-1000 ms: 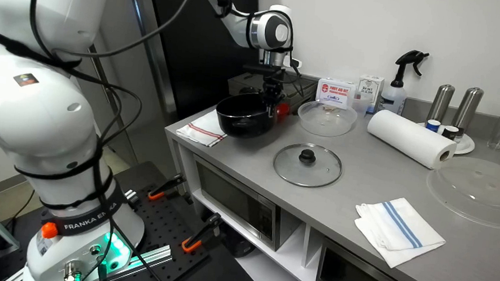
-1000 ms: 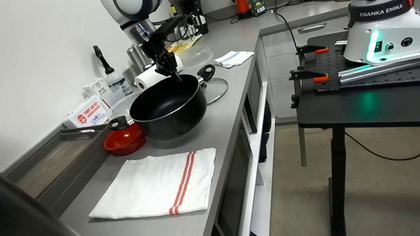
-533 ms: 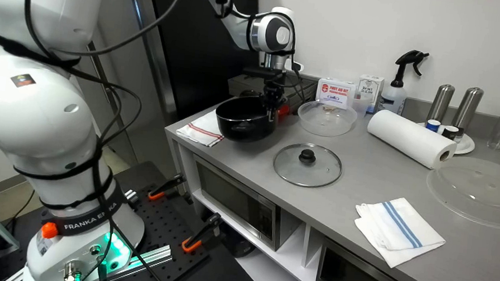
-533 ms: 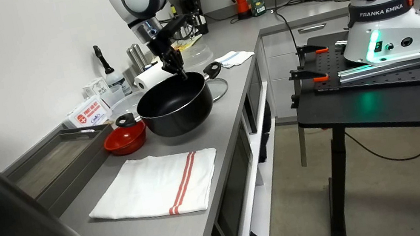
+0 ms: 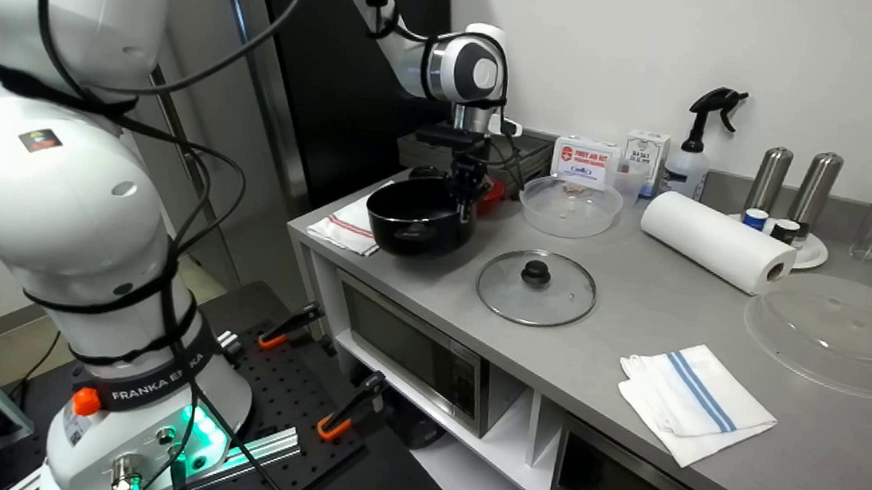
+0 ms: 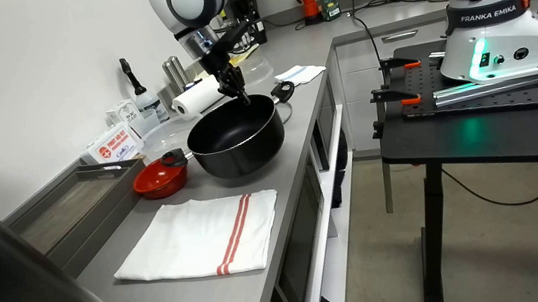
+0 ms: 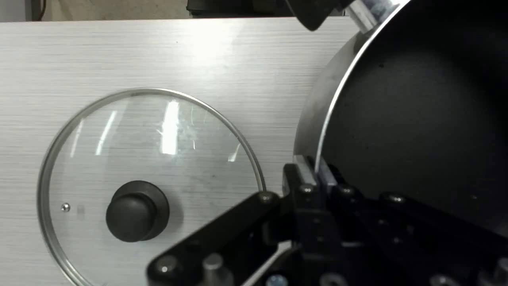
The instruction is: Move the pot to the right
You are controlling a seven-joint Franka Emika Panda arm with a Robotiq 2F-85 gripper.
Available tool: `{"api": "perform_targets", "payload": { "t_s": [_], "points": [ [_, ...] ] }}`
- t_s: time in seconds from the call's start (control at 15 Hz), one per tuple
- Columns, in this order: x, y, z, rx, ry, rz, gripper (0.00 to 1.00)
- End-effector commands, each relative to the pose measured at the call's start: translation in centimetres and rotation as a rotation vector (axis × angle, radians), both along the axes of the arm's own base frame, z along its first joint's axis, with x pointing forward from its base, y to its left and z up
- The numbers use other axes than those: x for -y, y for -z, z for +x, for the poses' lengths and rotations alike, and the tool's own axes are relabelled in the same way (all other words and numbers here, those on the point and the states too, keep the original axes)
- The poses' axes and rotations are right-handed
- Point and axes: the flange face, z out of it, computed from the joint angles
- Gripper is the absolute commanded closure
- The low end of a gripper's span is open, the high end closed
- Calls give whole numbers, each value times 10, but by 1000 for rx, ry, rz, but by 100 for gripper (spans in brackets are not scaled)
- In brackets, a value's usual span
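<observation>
In an exterior view, a gray counter (image 5: pixel 622 311) runs along a white wall (image 5: pixel 583 51), with a microwave (image 5: pixel 407 340) beneath. The pot (image 5: pixel 411 239) is toward the counter's left end, left of the glass lid (image 5: pixel 535 296); the gripper (image 7: pixel 316 171) has its fingers (image 7: pixel 304 173) clenched on the pot's rim.

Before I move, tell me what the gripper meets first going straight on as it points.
The gripper points down, holding the pot by its rim, so the pot's base would probably meet the counter first; any gap beneath is unclear.
</observation>
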Motion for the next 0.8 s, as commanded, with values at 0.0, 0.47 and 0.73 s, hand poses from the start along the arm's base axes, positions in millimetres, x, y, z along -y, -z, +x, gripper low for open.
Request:
{"api": "perform_targets", "payload": {
  "t_s": [0.0, 0.47, 0.73],
  "points": [
    [0, -14, -12, 16, -24, 28, 99],
    [-1, -2, -18, -10, -29, 29, 99],
    [-1, 4, -20, -24, -31, 28, 99]
  ]
}}
